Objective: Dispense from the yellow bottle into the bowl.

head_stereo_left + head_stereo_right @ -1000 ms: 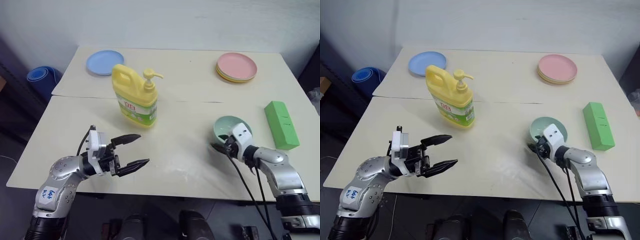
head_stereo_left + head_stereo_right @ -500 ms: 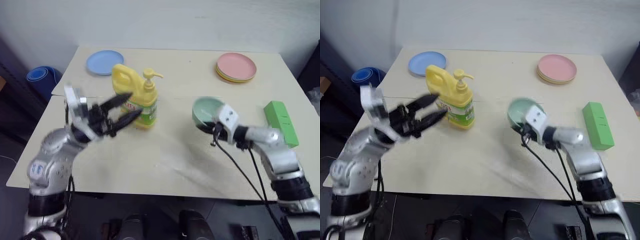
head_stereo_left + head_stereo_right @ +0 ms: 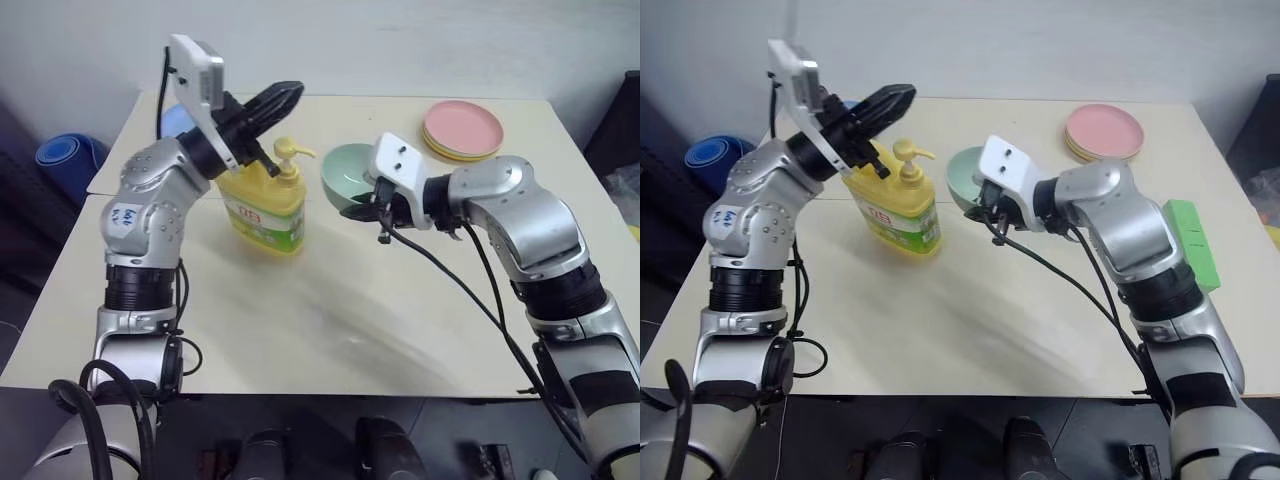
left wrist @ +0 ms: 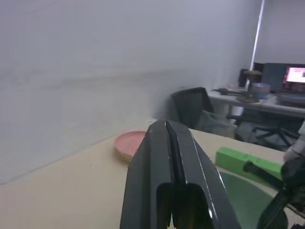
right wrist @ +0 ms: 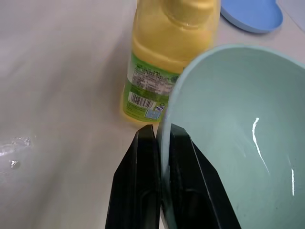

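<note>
Mint-green bowl (image 5: 238, 129) smooth, glossy, pinched at rim by right gripper (image 5: 159, 136).

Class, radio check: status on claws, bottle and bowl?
Left claw shut, above yellow bottle pump. Right claw shut on bowl rim, beside the spout. Nothing in the way.

Smooth yellow plastic on the yellow bottle (image 3: 262, 205), faintly glossy, with a printed green-and-white paper-like label. Glossy, smooth mint-green plastic on the bowl (image 5: 238, 129), catching thin white highlights inside. Matt, pale cream laminate on the table (image 3: 330, 320), smooth, with a few faint smudges. Matt plastic on the blue plate (image 5: 250, 14) and on the pink plate stack (image 3: 462, 128). Dull, matt green on the rectangular block (image 3: 1192, 250). Black, smooth, slightly shiny plastic on the fingers (image 4: 167, 162) of the left gripper (image 3: 280, 97) and of the right gripper (image 5: 159, 152).
</note>
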You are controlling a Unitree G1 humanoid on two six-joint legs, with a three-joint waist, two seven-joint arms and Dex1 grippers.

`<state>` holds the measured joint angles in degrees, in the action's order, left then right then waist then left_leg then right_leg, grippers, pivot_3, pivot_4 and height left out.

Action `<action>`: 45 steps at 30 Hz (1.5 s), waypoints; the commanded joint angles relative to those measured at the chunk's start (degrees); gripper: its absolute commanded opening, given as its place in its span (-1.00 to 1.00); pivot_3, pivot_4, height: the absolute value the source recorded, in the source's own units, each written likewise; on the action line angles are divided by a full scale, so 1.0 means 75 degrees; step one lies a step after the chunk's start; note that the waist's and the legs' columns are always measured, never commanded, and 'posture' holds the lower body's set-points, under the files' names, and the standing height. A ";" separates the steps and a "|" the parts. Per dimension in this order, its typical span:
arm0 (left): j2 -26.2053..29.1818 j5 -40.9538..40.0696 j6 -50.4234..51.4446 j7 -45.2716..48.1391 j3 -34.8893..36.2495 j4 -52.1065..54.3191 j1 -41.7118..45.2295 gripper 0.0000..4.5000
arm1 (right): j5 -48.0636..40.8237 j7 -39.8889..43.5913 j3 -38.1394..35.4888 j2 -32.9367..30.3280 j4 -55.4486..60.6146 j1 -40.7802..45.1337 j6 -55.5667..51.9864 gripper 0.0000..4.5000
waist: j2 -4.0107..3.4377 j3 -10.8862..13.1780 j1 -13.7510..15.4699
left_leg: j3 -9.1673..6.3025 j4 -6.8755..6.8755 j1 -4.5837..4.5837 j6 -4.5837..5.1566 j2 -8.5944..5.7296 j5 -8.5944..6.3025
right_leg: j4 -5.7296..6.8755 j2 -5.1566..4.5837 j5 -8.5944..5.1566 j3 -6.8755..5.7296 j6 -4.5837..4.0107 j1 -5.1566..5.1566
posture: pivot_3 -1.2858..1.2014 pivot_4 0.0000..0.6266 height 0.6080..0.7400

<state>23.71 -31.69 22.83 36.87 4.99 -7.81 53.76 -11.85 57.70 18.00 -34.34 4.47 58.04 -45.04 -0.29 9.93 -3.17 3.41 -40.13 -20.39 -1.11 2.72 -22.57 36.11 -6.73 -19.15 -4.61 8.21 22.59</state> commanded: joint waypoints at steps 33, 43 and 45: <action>0.0109 0.1622 0.1884 -0.0810 -0.0891 -0.0265 -0.1256 -0.99 | -0.0026 -0.0163 0.0379 0.0994 0.0527 0.0888 -0.0700 -1.00 | -0.0036 -0.0093 -0.0213 | -0.0054 -0.0015 0.0042 -0.0001 -0.0002 0.0000 | 0.0086 -0.0008 0.0000 0.0004 -0.0001 -0.0026 | 0.03 -0.52 1.00; -0.0450 0.1109 0.1118 -0.0929 -0.0004 0.0082 -0.1198 -0.99 | -0.0050 -0.0156 0.0158 0.0563 0.0521 0.0236 -0.0640 -1.00 | -0.0053 -0.0114 -0.0103 | -0.0097 0.0018 0.0161 -0.0001 -0.0001 0.0000 | 0.0029 -0.0006 -0.0002 0.0014 -0.0004 -0.0146 | 0.03 -0.52 1.00; -0.0499 0.0805 0.0551 -0.0665 0.0457 0.0168 -0.1101 -0.99 | 0.0125 -0.0196 -0.0035 0.0177 0.0227 -0.0286 -0.0090 -1.00 | -0.0049 -0.0111 0.0007 | -0.0100 0.0018 0.0153 -0.0001 -0.0003 0.0000 | 0.0010 -0.0006 -0.0002 0.0014 -0.0004 -0.0146 | 0.03 -0.52 1.00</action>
<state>19.64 -24.64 28.30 30.64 6.54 -5.02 47.05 -11.59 56.57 20.87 -30.84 6.55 57.56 -48.93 -0.66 9.10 -3.12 2.67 -40.00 -19.32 -1.12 2.69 -22.57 36.09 -6.78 -19.16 -4.51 8.18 21.50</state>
